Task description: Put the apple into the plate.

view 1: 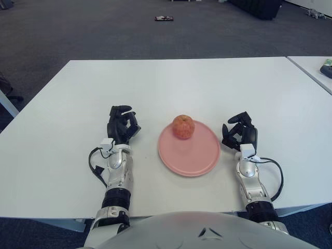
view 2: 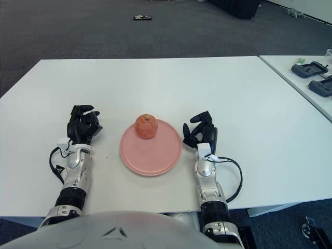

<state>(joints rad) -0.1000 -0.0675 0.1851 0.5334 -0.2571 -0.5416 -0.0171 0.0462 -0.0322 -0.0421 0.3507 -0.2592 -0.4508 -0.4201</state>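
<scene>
In the left eye view the apple sits upright on the pink plate, toward the plate's far-left part — a rounded fruit, orange-red with paler yellowish mottling and a small dip at the top. The plate is a plain, shallow round dish lying flat on the white table, between the two hands. The left hand shows to the left of the plate, apart from it, its dark fingers curled in and grasping nothing; a small white tag sits at its wrist, and no writing on it can be read. The right hand shows just beside the plate's right rim, its fingers likewise bent inward around nothing, with a black cable looping from its silver forearm. Beyond the table, a small dark object lies on the grey carpet; any marking on it is too small to tell. In the right eye view the same layout holds: apple on the far part of the plate, left hand and right hand flanking it. This view takes in more of the neighbouring table at the right — two dark handheld devices lie on it, only one showing partly at the edge of the other view.
</scene>
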